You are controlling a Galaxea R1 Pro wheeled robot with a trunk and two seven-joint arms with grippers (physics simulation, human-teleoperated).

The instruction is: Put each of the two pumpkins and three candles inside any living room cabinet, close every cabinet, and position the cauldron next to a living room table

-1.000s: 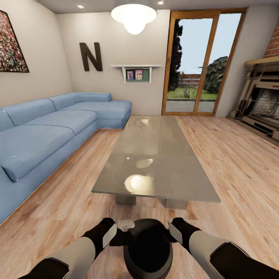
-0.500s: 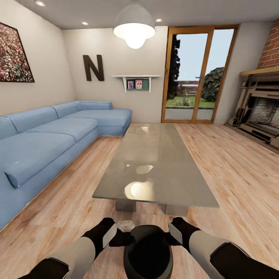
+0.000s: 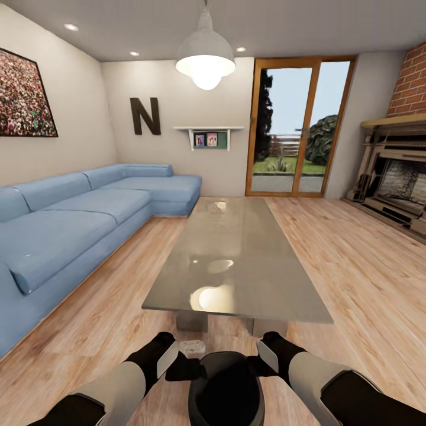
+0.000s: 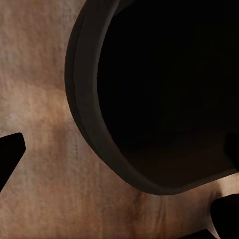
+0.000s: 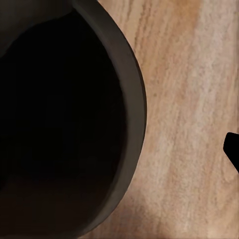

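The black cauldron (image 3: 226,387) sits low in the head view between my two forearms, just short of the near end of the glossy grey coffee table (image 3: 236,254). My left gripper (image 3: 184,368) is at the pot's left side and my right gripper (image 3: 260,364) at its right. In the left wrist view the cauldron's rim (image 4: 84,124) passes between wide-spread dark fingertips (image 4: 10,154) without touching them. In the right wrist view the rim (image 5: 130,124) curves past one fingertip (image 5: 233,149), which stands well clear of it. Wooden floor shows beneath the pot.
A blue corner sofa (image 3: 71,219) runs along the left. A fireplace (image 3: 396,183) stands at the right and a glass door (image 3: 293,127) at the back. A pendant lamp (image 3: 206,56) hangs over the table. Open wooden floor (image 3: 367,266) lies on both sides of the table.
The whole head view has shifted as the camera tilted up, showing more ceiling. The cauldron now sits slightly lower between the grippers in the picture; the arms hold the same pose.
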